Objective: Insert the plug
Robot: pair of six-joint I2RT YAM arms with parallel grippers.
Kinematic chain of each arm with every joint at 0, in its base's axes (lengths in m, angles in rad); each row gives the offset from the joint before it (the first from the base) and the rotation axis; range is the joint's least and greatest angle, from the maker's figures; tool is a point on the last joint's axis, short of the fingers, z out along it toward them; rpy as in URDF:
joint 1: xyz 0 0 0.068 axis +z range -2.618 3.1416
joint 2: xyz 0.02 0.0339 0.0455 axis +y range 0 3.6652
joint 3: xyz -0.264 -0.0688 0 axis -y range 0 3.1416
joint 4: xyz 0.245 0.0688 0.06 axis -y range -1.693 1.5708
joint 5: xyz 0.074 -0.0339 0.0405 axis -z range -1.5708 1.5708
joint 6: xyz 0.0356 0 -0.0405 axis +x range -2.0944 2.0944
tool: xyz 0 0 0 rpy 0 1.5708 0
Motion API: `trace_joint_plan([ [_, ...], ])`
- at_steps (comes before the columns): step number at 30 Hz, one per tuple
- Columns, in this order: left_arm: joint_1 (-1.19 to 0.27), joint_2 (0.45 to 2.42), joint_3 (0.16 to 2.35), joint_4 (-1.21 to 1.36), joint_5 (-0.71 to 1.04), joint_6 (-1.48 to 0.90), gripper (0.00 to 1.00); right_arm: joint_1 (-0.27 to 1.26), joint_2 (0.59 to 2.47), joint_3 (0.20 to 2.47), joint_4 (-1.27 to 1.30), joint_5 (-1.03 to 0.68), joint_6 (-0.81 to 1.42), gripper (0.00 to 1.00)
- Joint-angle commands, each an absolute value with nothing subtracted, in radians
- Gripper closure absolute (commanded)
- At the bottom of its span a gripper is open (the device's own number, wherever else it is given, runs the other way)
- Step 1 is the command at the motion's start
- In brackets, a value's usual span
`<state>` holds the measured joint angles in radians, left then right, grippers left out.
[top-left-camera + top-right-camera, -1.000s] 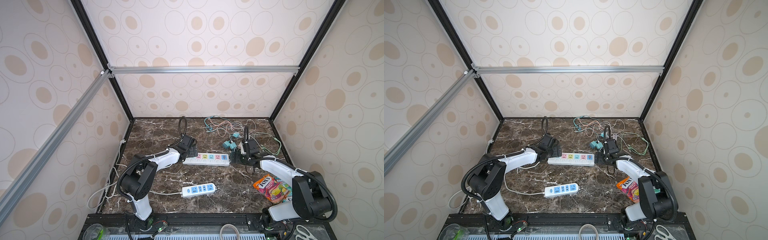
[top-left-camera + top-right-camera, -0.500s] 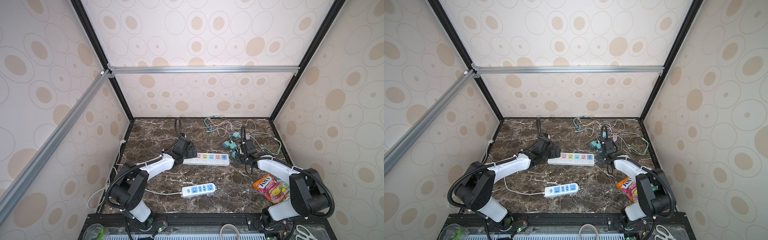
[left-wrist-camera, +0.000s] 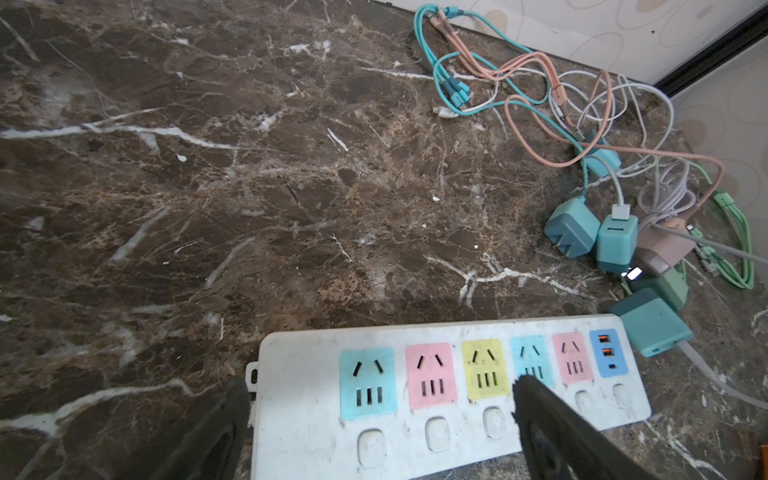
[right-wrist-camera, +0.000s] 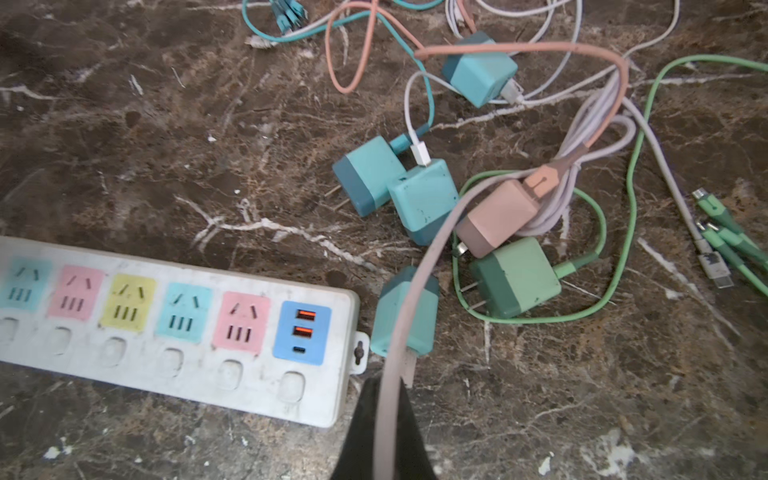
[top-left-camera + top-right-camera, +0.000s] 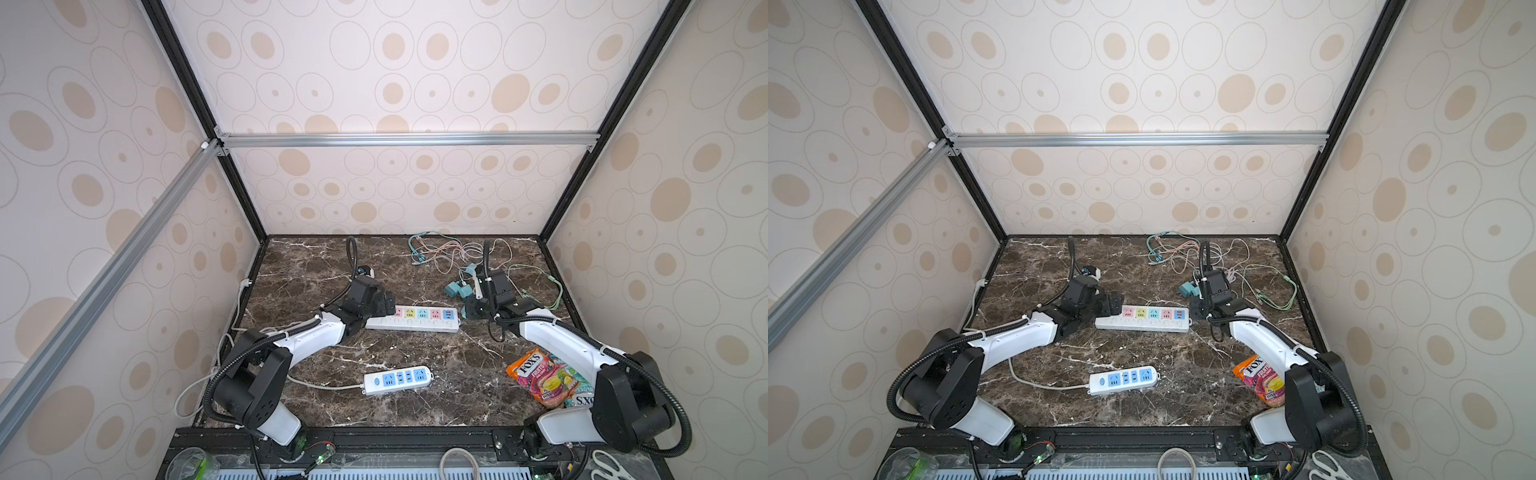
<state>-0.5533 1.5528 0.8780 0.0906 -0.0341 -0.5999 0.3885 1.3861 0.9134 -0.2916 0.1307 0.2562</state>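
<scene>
A white power strip [image 5: 411, 321] [image 5: 1142, 321] with coloured sockets lies mid-table. My left gripper [image 5: 384, 303] [image 3: 382, 415] is open and straddles the strip's [image 3: 299, 399] left end, one finger beside it, the other over a teal socket. My right gripper [image 5: 471, 309] [image 4: 384, 386] is shut on a pale lilac cable [image 4: 438, 243] just off the strip's [image 4: 257, 374] USB end. That cable crosses a teal plug [image 4: 384, 324] lying against that end. Beyond it lie more teal plugs [image 4: 424, 199], a pink plug [image 4: 494, 216] and a green plug [image 4: 515, 278].
Tangled charging cables [image 5: 449, 253] spread over the back right of the marble table [image 5: 316, 266]. A smaller blue-socket strip [image 5: 397, 379] with its white cord sits near the front. A candy bag [image 5: 540, 380] lies under my right arm. Scissors [image 5: 1327, 463] rest off the front edge.
My right gripper has closed from open onto the lilac cable beside the strip's end. My left arm has dropped lower, its open gripper staying at the strip's left end.
</scene>
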Motion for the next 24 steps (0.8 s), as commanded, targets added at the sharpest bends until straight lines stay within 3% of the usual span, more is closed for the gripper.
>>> trace_joint_plan([
  [1, -0.552, 1.521, 0.869, 0.124, -0.03, -0.572, 0.02, 0.426, 1.358, 0.951, -0.321, 0.116, 0.23, 1.0],
  [13, -0.551, 1.508, 0.896, 0.041, -0.115, -0.574, 0.01, 0.586, 1.385, 1.093, -0.337, -0.1, 0.128, 1.0],
  [19, -0.551, 1.514, 0.903, 0.012, -0.13, -0.576, 0.02, 0.595, 1.403, 1.097, -0.28, -0.259, 0.127, 1.0],
  [24, -0.559, 1.526, 0.91, -0.026, -0.147, -0.546, 0.02, 0.579, 1.417, 1.034, -0.234, -0.211, 0.149, 1.0],
])
